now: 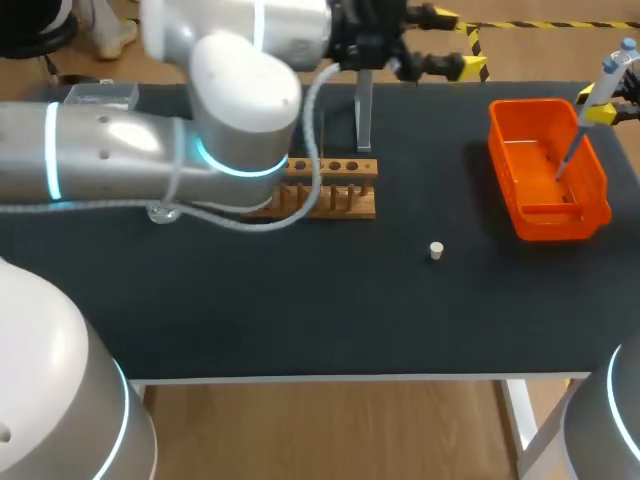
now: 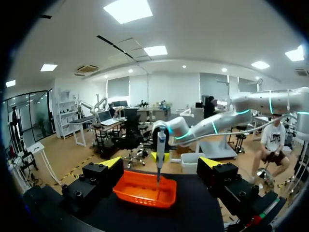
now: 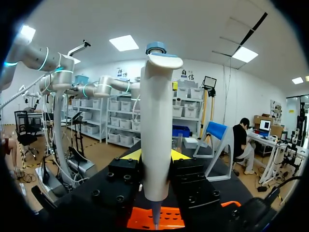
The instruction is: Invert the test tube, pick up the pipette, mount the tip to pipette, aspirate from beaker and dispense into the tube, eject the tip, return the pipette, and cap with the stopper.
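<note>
Right gripper (image 3: 155, 155): fingers closed on the pipette (image 3: 155, 121) body from both sides, pipette upright. Its thin lower end pointed down over the orange bin (image 1: 503, 165) at the far right corner of the desk (image 1: 300, 310). In the head view this gripper was mostly cut off at the edge.

Left gripper (image 1: 457, 43): fingers wide apart, nothing between them, above the desk's far edge near its middle.

Left arm (image 1: 120, 150) covered much of the desk's left part. It hid one end of the wooden rack (image 1: 345, 190) and most of a glass vessel (image 1: 163, 212), which was hard to make out.

Something upright stood behind the rack. Its top was hidden under the left wrist, and what it was and what supported it could not be told.

White stopper (image 1: 436, 250) lay between rack and bin, nearer the front edge.
</note>
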`<state>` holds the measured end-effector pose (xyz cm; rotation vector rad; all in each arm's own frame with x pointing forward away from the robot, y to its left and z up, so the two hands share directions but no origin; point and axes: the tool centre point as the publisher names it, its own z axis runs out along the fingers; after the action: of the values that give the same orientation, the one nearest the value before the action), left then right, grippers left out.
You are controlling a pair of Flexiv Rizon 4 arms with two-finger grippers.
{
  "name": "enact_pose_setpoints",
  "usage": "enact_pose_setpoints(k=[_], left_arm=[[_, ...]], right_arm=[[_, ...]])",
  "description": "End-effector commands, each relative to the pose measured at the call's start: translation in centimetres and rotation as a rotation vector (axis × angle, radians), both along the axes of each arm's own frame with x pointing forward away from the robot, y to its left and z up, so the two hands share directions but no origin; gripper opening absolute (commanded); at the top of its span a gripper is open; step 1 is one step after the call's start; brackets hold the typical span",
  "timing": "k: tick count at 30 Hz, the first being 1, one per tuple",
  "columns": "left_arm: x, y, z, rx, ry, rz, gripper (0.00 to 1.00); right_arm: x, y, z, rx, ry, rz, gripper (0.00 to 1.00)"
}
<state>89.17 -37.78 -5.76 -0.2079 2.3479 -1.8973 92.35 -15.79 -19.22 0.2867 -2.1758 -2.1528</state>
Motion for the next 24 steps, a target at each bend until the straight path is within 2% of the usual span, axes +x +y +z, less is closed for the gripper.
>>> enact_pose_setpoints(k=[1, 2, 3, 4, 5, 6, 24], left_arm=[[1.33, -6.35, -1.42, -0.018, 0.007, 0.009, 1.00], [1.33, -6.35, -1.42, -0.018, 0.007, 0.009, 1.00], [1.33, -6.35, -1.42, -0.018, 0.007, 0.009, 0.95], [1.33, -6.35, -1.42, -0.018, 0.007, 0.009, 0.46], [1.33, -6.35, -1.42, -0.018, 0.007, 0.009, 0.17], [1.33, -6.35, -1.42, -0.018, 0.007, 0.009, 0.00], [1.33, -6.35, -1.42, -0.018, 0.007, 0.009, 0.00]], right_arm=[[0.21, -0.23, -0.06, 0.000, 0.000, 0.007, 0.00], [0.21, -0.23, -0.06, 0.000, 0.000, 0.007, 0.00], [0.21, -0.23, -0.06, 0.000, 0.000, 0.007, 0.00], [0.21, -0.23, -0.06, 0.000, 0.000, 0.007, 0.00], [0.21, -0.23, -0.06, 0.000, 0.000, 0.007, 0.00], [0.21, -0.23, -0.06, 0.000, 0.000, 0.007, 0.00], [0.21, -0.23, -0.06, 0.000, 0.000, 0.007, 0.00]])
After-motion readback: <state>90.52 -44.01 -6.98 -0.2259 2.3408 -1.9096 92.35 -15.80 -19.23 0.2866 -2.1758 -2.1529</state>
